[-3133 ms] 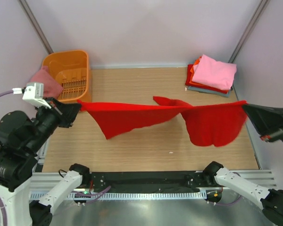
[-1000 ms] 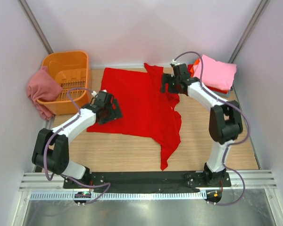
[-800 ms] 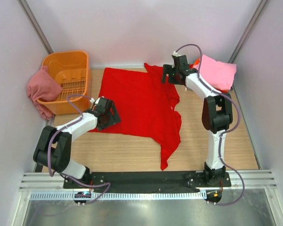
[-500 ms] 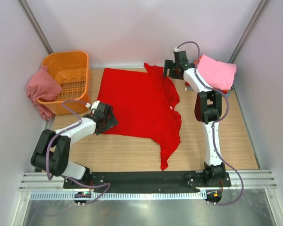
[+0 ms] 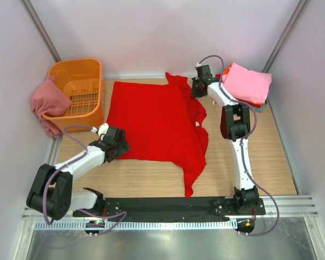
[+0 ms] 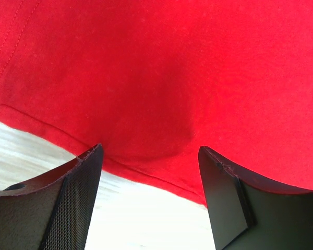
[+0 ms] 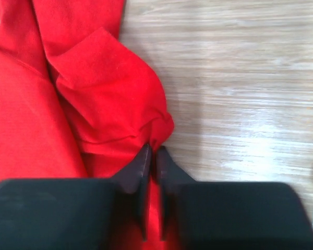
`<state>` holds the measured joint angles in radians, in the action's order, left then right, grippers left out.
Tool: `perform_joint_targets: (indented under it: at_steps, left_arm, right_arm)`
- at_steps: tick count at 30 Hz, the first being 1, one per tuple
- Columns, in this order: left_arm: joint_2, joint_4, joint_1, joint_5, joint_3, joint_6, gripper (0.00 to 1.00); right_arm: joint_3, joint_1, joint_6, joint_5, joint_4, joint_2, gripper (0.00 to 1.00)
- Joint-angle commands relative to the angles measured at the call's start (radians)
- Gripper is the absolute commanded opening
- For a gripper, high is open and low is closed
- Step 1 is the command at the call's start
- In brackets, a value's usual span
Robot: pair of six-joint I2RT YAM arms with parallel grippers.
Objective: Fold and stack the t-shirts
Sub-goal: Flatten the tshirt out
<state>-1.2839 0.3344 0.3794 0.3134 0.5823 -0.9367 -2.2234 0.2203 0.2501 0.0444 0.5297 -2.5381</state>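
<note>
**Q.** Red cloth first. Where is it lying?

**A.** Item one: red t-shirt (image 5: 154,116), centre frame, spread nearly flat on the bench (image 5: 260,157). The hem is to the left. One sleeve trails toward lower centre and the other is rumpled at upper right.

**Q.** And the end effectors?

**A.** The left end effector (image 5: 115,144) sits at the shirt's lower-left corner. Its wrist view shows the jaws wide apart astride the hem, holding nothing. The right end effector (image 5: 200,86) is at the upper-right sleeve, with its jaws closed to a sliver on a pinch of that fold.

**Q.** Which step is this?

**A.** Laying out, I'd judge, with no fold made yet. The next move probably calls for smoothing the bunched right side, then taking two points along one edge to carry it across.

**Q.** Anything else around?

**A.** Item two: folded stack (image 5: 244,84), pink uppermost, upper right. Item three: dusty rose shirt (image 5: 46,103), draped over the left side of the orange basket (image 5: 76,61), upper left.

**Q.** Anything in the way?

**A.** The stack sits just beside the right end effector, so a wide swing might topple it. The basket stands near the shirt's upper-left corner.
</note>
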Motion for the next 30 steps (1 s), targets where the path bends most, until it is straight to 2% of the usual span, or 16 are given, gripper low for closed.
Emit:
perform_joint_targets:
  at_steps: [1, 3, 7, 10, 14, 17, 23, 25, 26, 28, 30]
  left_arm:
    - [0.038, 0.060, 0.003, 0.010, -0.018, -0.024, 0.75]
    - [0.061, 0.075, 0.003, 0.009, -0.016, -0.022, 0.75]
    - [0.139, 0.127, 0.003, -0.037, -0.045, -0.054, 0.74]
    - [0.222, 0.167, 0.004, -0.066, -0.082, -0.088, 0.73]
    - [0.317, 0.221, 0.009, -0.076, -0.133, -0.109, 0.73]
    - [0.372, 0.253, 0.016, -0.088, -0.162, -0.126, 0.72]
    - [0.469, 0.380, 0.049, -0.068, -0.142, -0.143, 0.72]
    - [0.517, 0.400, 0.065, -0.056, -0.131, -0.146, 0.72]
    - [0.532, 0.397, 0.075, -0.059, -0.133, -0.149, 0.73]
    - [0.529, 0.396, 0.076, -0.059, -0.127, -0.148, 0.73]
    - [0.515, 0.393, 0.076, -0.050, -0.115, -0.131, 0.73]
  right_arm:
    - [0.021, -0.001, 0.002, 0.023, -0.010, -0.017, 0.08]
    - [0.015, -0.002, -0.011, -0.009, -0.008, -0.019, 0.02]
    - [-0.076, -0.028, -0.041, -0.122, 0.018, -0.037, 0.01]
    - [-0.155, -0.062, -0.054, -0.141, 0.042, -0.070, 0.01]
    - [-0.168, -0.078, -0.083, -0.158, -0.006, -0.083, 0.02]
    - [-0.168, -0.079, -0.110, -0.159, -0.055, -0.097, 0.05]
    - [-0.272, -0.078, -0.135, -0.273, -0.103, -0.131, 0.13]
    - [-0.286, -0.075, -0.129, -0.258, -0.111, -0.113, 0.45]
    - [-0.257, -0.070, -0.121, -0.226, -0.126, -0.078, 0.75]
    - [-0.207, -0.061, -0.121, -0.203, -0.145, -0.021, 0.85]
    - [-0.155, -0.050, -0.117, -0.173, -0.146, 0.075, 0.89]
